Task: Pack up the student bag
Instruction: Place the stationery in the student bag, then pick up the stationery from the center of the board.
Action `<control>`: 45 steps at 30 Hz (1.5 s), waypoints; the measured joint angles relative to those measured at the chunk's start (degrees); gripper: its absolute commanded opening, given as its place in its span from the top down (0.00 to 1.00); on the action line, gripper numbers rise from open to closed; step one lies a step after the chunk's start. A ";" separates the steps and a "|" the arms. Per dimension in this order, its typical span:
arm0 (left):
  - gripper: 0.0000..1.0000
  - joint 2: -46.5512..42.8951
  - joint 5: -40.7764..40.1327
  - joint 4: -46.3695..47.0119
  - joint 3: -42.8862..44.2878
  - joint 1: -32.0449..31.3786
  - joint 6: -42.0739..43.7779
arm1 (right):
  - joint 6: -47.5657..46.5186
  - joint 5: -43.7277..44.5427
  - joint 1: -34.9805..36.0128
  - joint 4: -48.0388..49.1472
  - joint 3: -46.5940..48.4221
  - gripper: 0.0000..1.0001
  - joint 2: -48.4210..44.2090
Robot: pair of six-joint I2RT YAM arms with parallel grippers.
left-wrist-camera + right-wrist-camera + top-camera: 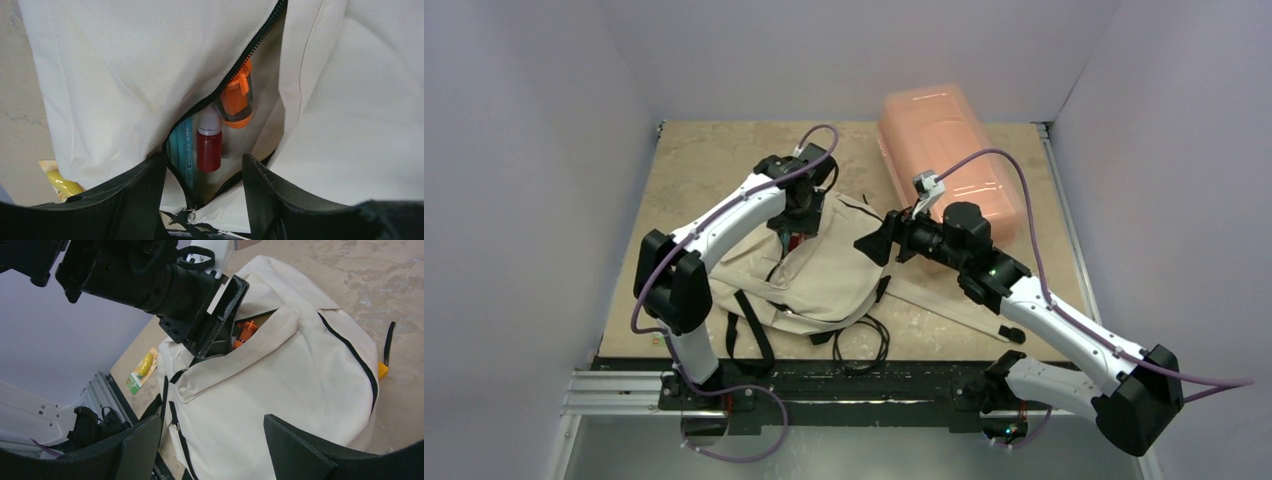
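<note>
Packing looks well along: a small red-filled bottle with a white cap (209, 147), an orange-capped clear container (236, 100) and teal pens (181, 150) sit inside the unzipped pocket of the soft cream fabric backpack (824, 280), lying mid-tabletop (724, 160). A yellow packaged item (144, 366) waits outside. The left end effector (802, 225) hangs open and empty just above the pocket mouth; the right end effector (876, 243), wide open, hovers at the bag's right side.

Left end effector (218, 326) at student bag (285, 385) opening.
</note>
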 measured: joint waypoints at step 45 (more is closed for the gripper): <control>0.40 -30.88 16.52 17.31 -48.76 68.32 -11.02 | -10.51 9.18 23.61 3.17 -2.82 0.14 -0.81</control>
